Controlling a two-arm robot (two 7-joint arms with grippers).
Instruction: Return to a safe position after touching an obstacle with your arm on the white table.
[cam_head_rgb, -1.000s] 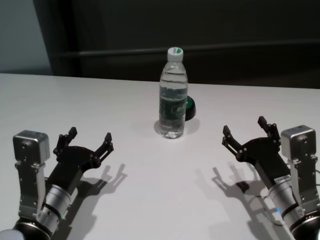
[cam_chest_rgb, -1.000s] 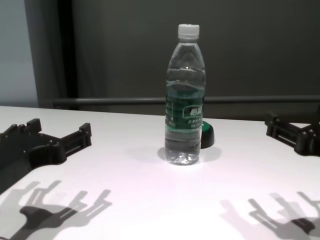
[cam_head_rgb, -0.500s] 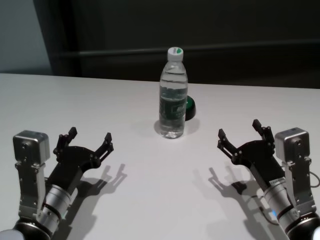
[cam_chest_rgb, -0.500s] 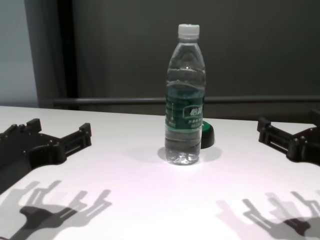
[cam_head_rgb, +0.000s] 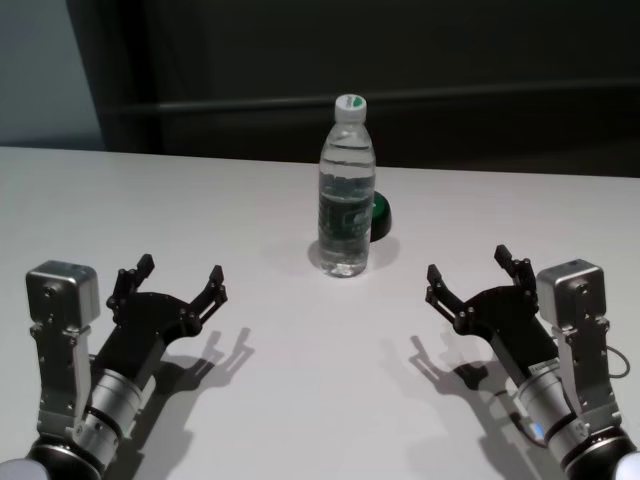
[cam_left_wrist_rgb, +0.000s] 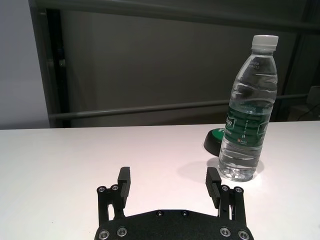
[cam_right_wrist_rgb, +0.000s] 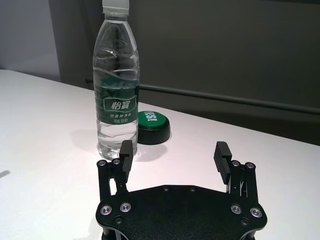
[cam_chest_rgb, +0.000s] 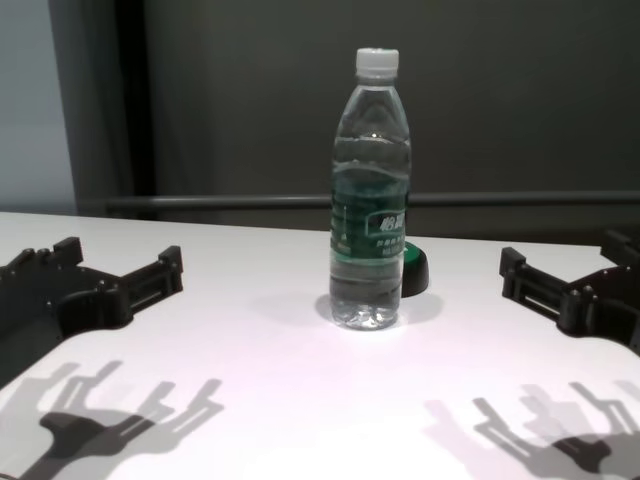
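Note:
The clear water bottle (cam_head_rgb: 346, 190) with a white cap and green label stands upright near the middle of the white table (cam_head_rgb: 280, 350). It also shows in the chest view (cam_chest_rgb: 371, 195), the left wrist view (cam_left_wrist_rgb: 248, 112) and the right wrist view (cam_right_wrist_rgb: 116, 85). My right gripper (cam_head_rgb: 470, 278) is open and empty, to the right of the bottle and nearer me, apart from it; it also shows in the chest view (cam_chest_rgb: 565, 270). My left gripper (cam_head_rgb: 180, 279) is open and empty at the near left, clear of the bottle.
A small low green-and-black round thing (cam_head_rgb: 381, 217) sits just behind and right of the bottle, also seen in the right wrist view (cam_right_wrist_rgb: 153, 125). A dark wall with a horizontal rail (cam_chest_rgb: 230, 202) runs behind the table's far edge.
My right gripper has moved left and toward me, closer to the middle of the table. The left arm and the bottle have not moved.

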